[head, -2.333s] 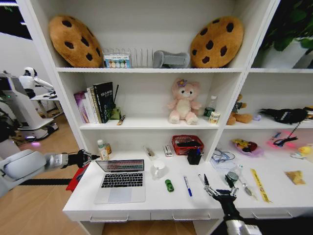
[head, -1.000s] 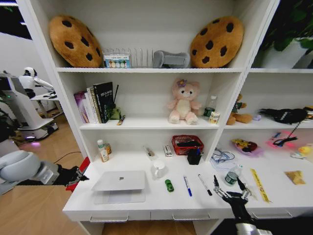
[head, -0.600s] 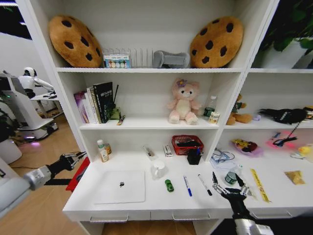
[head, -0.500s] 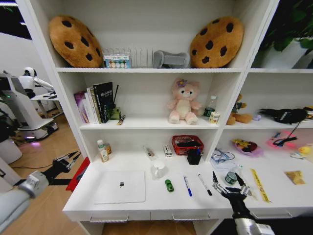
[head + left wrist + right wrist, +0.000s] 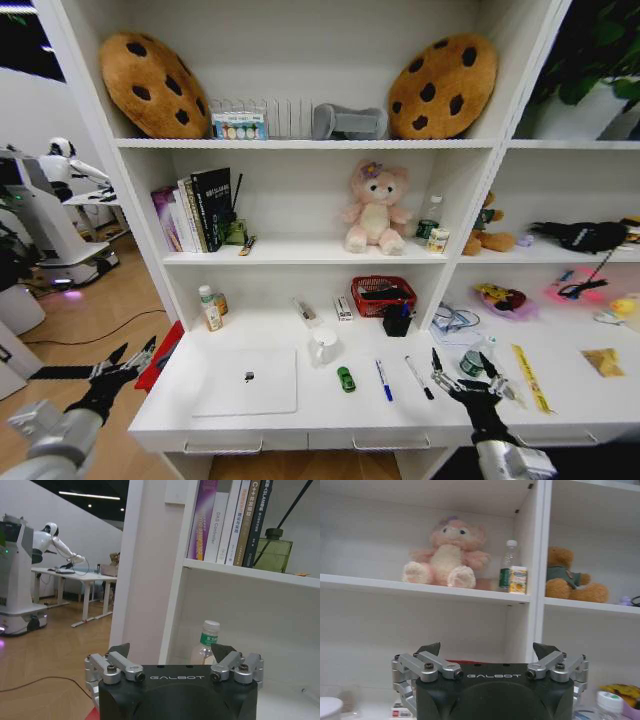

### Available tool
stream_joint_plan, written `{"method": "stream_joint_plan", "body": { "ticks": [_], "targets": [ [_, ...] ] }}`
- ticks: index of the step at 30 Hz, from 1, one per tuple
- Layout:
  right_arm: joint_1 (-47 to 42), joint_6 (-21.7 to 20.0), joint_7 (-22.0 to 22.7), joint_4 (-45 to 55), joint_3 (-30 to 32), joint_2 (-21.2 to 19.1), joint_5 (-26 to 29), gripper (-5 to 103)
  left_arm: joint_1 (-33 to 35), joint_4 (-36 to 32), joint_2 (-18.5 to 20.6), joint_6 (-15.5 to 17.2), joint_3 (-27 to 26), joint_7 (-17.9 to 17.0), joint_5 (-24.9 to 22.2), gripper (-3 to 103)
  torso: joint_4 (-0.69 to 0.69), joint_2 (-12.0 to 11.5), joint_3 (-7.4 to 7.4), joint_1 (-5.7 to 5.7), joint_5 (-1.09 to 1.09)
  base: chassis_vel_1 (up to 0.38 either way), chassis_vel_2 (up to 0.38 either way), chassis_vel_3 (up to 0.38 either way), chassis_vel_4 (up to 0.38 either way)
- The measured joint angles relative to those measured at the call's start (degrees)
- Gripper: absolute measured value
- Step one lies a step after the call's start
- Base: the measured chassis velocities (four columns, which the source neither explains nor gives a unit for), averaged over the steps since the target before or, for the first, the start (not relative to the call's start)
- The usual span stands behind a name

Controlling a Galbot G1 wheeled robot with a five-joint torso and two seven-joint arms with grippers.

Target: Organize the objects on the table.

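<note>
On the long white desk top (image 5: 300, 420), the closed silver laptop (image 5: 246, 382) lies flat toward the left end, its lid down. To its right, in a loose row along the front: a tiny green toy car (image 5: 346, 379), a blue pen (image 5: 383, 380) and a black-and-white marker (image 5: 419, 377). Pen and marker both lie with long axes running roughly front to back, tips angled slightly toward the right front. A clear green-labelled bottle (image 5: 474, 357) stands just behind the right gripper.

Right gripper (image 5: 462, 378) hovers well above the desk near the right front, jaws spread wide, nothing between them. The right wrist view confirms the wide spread, fingertips (image 5: 431, 649) well apart and empty.

Left gripper (image 5: 124, 362) hangs off the left end of the desk, out over the wood floor, beside a red object (image 5: 160, 362) at the desk's edge. Jaws open, holding nothing; left wrist view shows fingertips (image 5: 120, 650) parted and a white-capped, green-labelled bottle (image 5: 206, 641) beyond them on the desk.

Key relation: the marker lies just to the left of the right gripper, pen next, car after. Right arm is clearly nearer all three. A grasp would likely want the jaws closing across the marker's short width.
</note>
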Motion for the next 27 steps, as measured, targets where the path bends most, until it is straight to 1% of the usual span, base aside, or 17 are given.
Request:
{"method": "stream_joint_plan", "body": {
  "ticks": [1, 2, 4, 6, 8, 10, 11, 12, 15, 16, 17, 18, 20, 21, 22, 23, 27],
  "targets": [
    [0.4, -0.4, -0.5, 0.1, -0.5, -0.5, 0.4, 100, 0.1, -0.1, -0.5, -0.4, -0.1, 0.4, 1.1, 92, 0.01, 0.0, 0.00, 0.00, 0.00, 0.000, 0.000, 0.000, 0.000],
    [0.9, -0.7, -1.3, 0.2, -1.3, -1.1, 1.0, 100, 0.3, -0.4, -1.2, -0.8, -0.1, 0.8, 2.6, 96, 0.01, 0.0, 0.00, 0.00, -0.01, 0.000, 0.000, 0.000, 0.000],
    [1.9, -1.3, -2.3, -0.4, -3.4, -2.9, 1.0, 100, 0.8, -2.0, -2.7, -1.2, 0.1, 1.4, 4.7, 100, 0.03, 0.0, 0.00, 0.00, 0.00, 0.000, 0.000, 0.000, 0.000],
    [1.8, -1.3, -2.9, -0.5, -3.9, -3.3, 0.7, 100, 0.9, -2.6, -3.1, -1.2, 0.4, 1.6, 5.1, 100, 0.03, 0.0, 0.00, 0.00, 0.01, 0.000, 0.000, 0.000, 0.000],
    [1.0, -1.3, -5.8, -0.6, -4.5, -4.7, 0.0, 100, 0.9, -3.6, -3.8, -1.2, 1.1, 2.2, 6.5, 100, -0.01, 0.0, 0.00, 0.00, 0.00, 0.000, 0.000, 0.000, 0.000],
    [0.7, -1.3, -6.8, -0.6, -4.6, -5.2, -0.1, 100, 0.9, -3.8, -4.0, -1.2, 1.2, 2.5, 6.9, 100, -0.02, 0.0, 0.01, 0.00, 0.00, 0.000, 0.000, 0.000, 0.000],
    [0.4, -1.6, -8.7, -0.7, -5.1, -6.4, -0.1, 100, 0.9, -4.0, -4.4, -1.2, 1.3, 3.0, 7.9, 100, -0.02, 0.0, 0.00, 0.00, -0.02, 0.000, 0.000, 0.000, 0.000],
    [0.4, -2.2, -9.0, -0.9, -5.7, -7.0, -0.2, 100, 0.8, -4.2, -4.6, -1.3, 1.3, 3.3, 8.4, 100, 0.02, 0.0, 0.00, 0.00, -0.01, 0.000, 0.000, 0.000, 0.000],
    [0.3, -4.0, -8.6, -1.1, -6.4, -7.5, -0.5, 100, 0.7, -4.4, -4.6, -1.3, 1.3, 3.4, 8.6, 100, 0.03, 0.0, 0.01, 0.00, -0.01, 0.000, 0.000, 0.000, 0.000],
    [0.2, -7.5, -7.5, -1.4, -7.9, -8.1, -0.6, 100, 0.6, -5.0, -4.7, -1.3, 1.3, 3.5, 9.0, 100, -0.02, 0.0, 0.01, 0.00, -0.01, 0.000, 0.000, 0.000, 0.000],
    [0.4, -8.6, -7.1, -1.6, -8.5, -8.4, -0.7, 100, 0.6, -5.2, -4.7, -1.3, 1.3, 3.5, 9.3, 100, -0.02, 0.0, 0.01, 0.00, -0.01, 0.000, 0.000, 0.000, 0.000],
    [0.4, -8.6, -7.1, -1.6, -8.5, -8.4, -0.7, 100, 0.6, -5.2, -4.7, -1.3, 1.3, 3.5, 9.3, 100, -0.02, 0.0, 0.01, 0.00, -0.01, 0.000, 0.000, 0.000, 0.000],
    [1.1, -11.3, -6.0, -2.3, -9.9, -9.3, -0.9, 100, 0.8, -5.6, -5.0, -1.3, 1.3, 3.6, 10.1, 100, 0.01, 0.0, 0.01, 0.00, -0.01, 0.000, 0.000, 0.000, 0.000],
    [1.1, -11.3, -6.0, -2.3, -9.9, -9.3, -0.9, 100, 0.8, -5.6, -5.0, -1.3, 1.3, 3.6, 10.1, 100, 0.01, 0.0, 0.01, 0.00, -0.01, 0.000, 0.000, 0.000, 0.000],
    [1.5, -12.4, -5.2, -2.8, -11.0, -9.8, -0.7, 100, 0.9, -5.7, -5.2, -1.3, 1.3, 3.6, 10.5, 103, 0.02, 0.0, 0.01, 0.00, -0.01, 0.000, 0.000, 0.000, 0.000],
    [2.1, -13.5, -4.5, -3.5, -12.2, -10.1, -0.2, 100, 1.1, -6.0, -5.3, -1.2, 1.5, 3.7, 10.7, 100, 0.03, 0.0, 0.01, 0.00, -0.01, 0.000, 0.000, 0.000, 0.000],
    [3.1, -15.5, -4.3, -5.1, -14.8, -10.4, 0.1, 100, 1.3, -6.1, -4.2, -0.9, 1.9, 4.1, 11.0, 99, 0.01, 0.0, 0.01, 0.00, -0.01, 0.000, 0.000, 0.000, 0.000]
  ]
}}
